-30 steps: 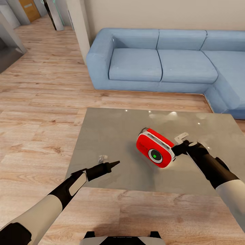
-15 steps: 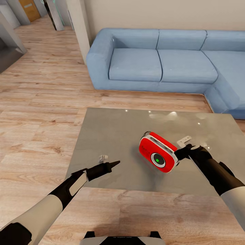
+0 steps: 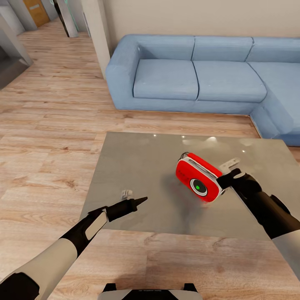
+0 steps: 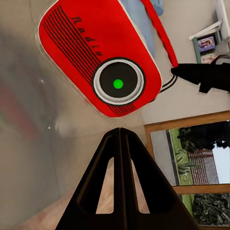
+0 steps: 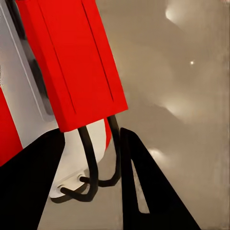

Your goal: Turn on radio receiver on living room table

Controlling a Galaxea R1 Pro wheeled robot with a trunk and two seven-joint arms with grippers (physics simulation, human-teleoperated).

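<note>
Radio receiver [image 3: 199, 182] shifted toward the sofa [image 3: 196, 75] over the table [image 3: 125, 166]; right tool [image 3: 226, 180] clenched on its handle. Dial light green: likely on. Left tool [image 3: 141, 201] clenched, empty.

Glossy reflective table [image 3: 137, 166]; cloth sofa [image 3: 196, 75]; wood-plank floor [image 3: 50, 125].

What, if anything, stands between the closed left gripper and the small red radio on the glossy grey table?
Nothing visible: only bare glossy grey table separates the left gripper from the small red radio.
</note>
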